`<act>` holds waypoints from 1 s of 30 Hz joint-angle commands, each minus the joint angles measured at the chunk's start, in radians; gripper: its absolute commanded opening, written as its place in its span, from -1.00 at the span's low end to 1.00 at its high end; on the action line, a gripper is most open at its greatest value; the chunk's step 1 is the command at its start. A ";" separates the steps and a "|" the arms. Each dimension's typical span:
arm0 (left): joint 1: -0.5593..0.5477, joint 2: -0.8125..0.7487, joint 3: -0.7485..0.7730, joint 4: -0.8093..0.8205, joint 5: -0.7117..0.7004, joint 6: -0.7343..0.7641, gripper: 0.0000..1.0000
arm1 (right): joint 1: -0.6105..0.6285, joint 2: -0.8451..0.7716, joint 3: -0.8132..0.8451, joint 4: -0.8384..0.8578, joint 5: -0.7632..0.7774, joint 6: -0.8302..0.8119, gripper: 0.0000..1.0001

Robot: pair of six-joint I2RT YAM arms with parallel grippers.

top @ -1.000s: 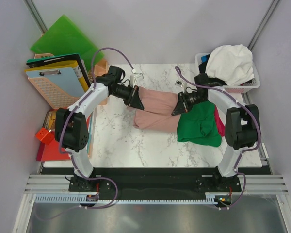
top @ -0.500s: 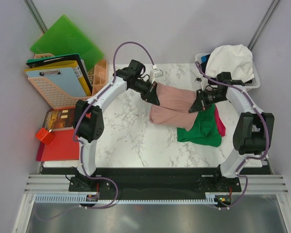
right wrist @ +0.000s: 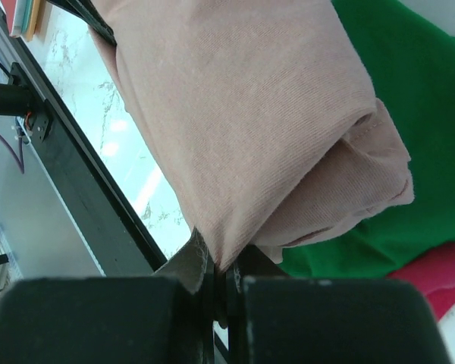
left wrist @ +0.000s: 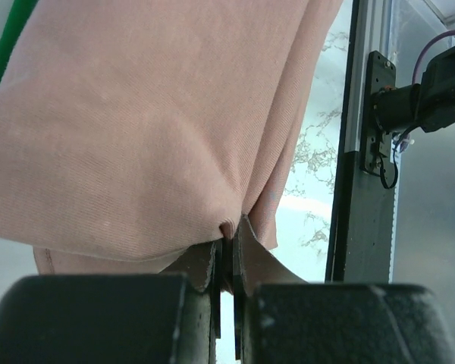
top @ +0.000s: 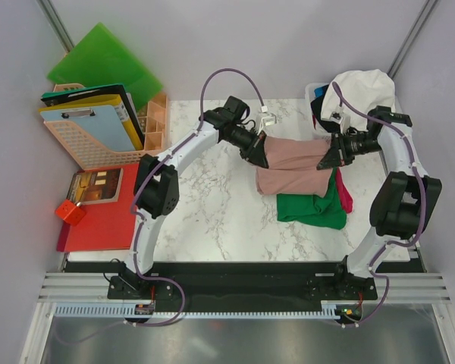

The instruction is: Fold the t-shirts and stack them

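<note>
A folded dusty pink t-shirt [top: 296,163] hangs stretched between both grippers above the right half of the table. My left gripper [top: 259,155] is shut on its left edge, the cloth [left wrist: 159,129] pinched between the jaws. My right gripper [top: 330,159] is shut on its right edge, where the pink fold [right wrist: 250,114] fills the view. Under and to the right lies a folded green t-shirt [top: 312,206] [right wrist: 394,91] on a red one [top: 343,193]. A white t-shirt [top: 360,95] sits heaped in the basket at back right.
A white basket [top: 387,135] stands at the back right corner. At the left are a pink rack with clipboards [top: 91,121], a green folder [top: 102,61], a red folder [top: 95,227], an orange block [top: 70,212] and a wooden box [top: 155,121].
Both arms have carried the pink t-shirt rightward and toward the back, from the table's middle to over the green t-shirt. Both grips stayed shut.
</note>
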State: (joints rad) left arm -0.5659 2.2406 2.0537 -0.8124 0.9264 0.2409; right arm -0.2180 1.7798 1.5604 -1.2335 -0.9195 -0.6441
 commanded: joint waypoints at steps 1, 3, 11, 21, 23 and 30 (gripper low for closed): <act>0.001 0.042 0.046 -0.117 -0.052 -0.006 -0.95 | -0.093 0.013 0.075 -0.084 0.045 -0.121 -1.00; -0.020 0.069 0.080 -0.120 -0.054 -0.006 -0.95 | -0.112 0.009 0.078 -0.102 0.054 -0.143 -1.00; -0.104 0.186 0.247 -0.163 -0.063 -0.018 -0.95 | -0.175 0.024 0.116 -0.170 0.071 -0.206 -1.00; -0.129 0.223 0.266 -0.168 -0.057 -0.022 -0.95 | -0.256 0.050 0.126 -0.227 0.096 -0.272 -1.00; -0.138 0.221 0.257 -0.168 -0.055 -0.022 -0.95 | -0.258 0.052 0.087 -0.227 0.100 -0.288 -1.00; -0.163 0.249 0.233 -0.166 -0.067 -0.012 -0.95 | -0.279 0.059 -0.019 -0.224 0.111 -0.348 -1.00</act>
State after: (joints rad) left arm -0.7357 2.4405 2.2997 -0.8478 0.9085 0.2321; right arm -0.4438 1.8339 1.5455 -1.4155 -0.8459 -0.9058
